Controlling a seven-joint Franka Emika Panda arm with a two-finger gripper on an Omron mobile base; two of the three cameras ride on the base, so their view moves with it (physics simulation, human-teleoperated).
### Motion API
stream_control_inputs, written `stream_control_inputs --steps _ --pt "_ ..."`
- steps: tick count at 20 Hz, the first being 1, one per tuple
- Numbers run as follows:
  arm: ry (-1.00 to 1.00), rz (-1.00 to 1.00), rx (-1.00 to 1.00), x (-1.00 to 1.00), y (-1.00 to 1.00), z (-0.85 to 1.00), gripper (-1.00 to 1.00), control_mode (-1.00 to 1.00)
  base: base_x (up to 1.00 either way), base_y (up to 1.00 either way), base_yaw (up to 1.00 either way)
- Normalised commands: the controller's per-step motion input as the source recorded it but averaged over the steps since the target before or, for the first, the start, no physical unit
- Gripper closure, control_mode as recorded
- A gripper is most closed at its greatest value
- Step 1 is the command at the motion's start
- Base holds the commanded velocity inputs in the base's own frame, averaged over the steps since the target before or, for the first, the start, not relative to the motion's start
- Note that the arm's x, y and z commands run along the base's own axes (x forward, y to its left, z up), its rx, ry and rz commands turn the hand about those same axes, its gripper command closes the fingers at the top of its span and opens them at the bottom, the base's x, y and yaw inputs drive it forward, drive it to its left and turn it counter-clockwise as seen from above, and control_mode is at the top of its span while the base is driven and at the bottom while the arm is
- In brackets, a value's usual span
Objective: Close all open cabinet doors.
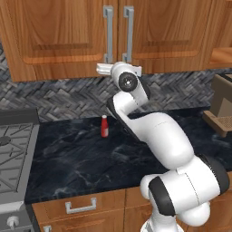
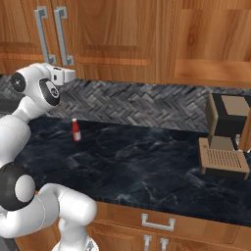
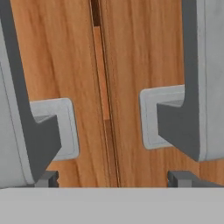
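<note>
- Nearest to the base, wood drawer fronts with horizontal grey handles (image 1: 80, 207) run below the edge of the dark marbled tabletop (image 1: 90, 158).
- On that tabletop a small red bottle (image 1: 104, 126) stands upright and alone, well short of the herringbone grey backsplash (image 2: 147, 105); a brown coffee machine (image 2: 226, 137) sits at the right end, and a grey stove (image 1: 13, 149) borders the left end.
- Above the bottle, the arm reaches up so that the claw (image 3: 118, 178) sits right in front of the cabinet doors (image 1: 81, 31), at the bottom ends of their two vertical grey bar handles (image 1: 108, 34).
- Its two dark tips (image 3: 181, 178) stand wide apart, one under each handle foot, with nothing between them; it holds nothing.
- Seen from the hand, the two doors meet along a thin dark seam (image 3: 105, 96) and lie in nearly one plane, so I judge this pair shut or all but shut; a last small gap cannot be ruled out.
- Farther right, another wooden panel (image 2: 211, 44) hangs over the coffee machine. It looks set at an angle to the rest, so it may be a door left open, though I cannot tell for certain.
- If so, that door is what remains of the task.
</note>
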Motion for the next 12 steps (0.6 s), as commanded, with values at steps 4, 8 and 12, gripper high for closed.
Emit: stream_control_inputs --steps 4,8,12 --pt "0.0 0.0 0.0 0.16 0.0 -0.24 -1.0 -1.0 0.0 0.0 0.0" --pt "0.0 0.0 0.0 0.21 0.0 -0.33 -1.0 -1.0 0.0 0.0 0.0" --pt "-0.02 0.0 0.0 0.28 0.0 -0.35 -1.0 -1.0 0.0 0.0 0.0"
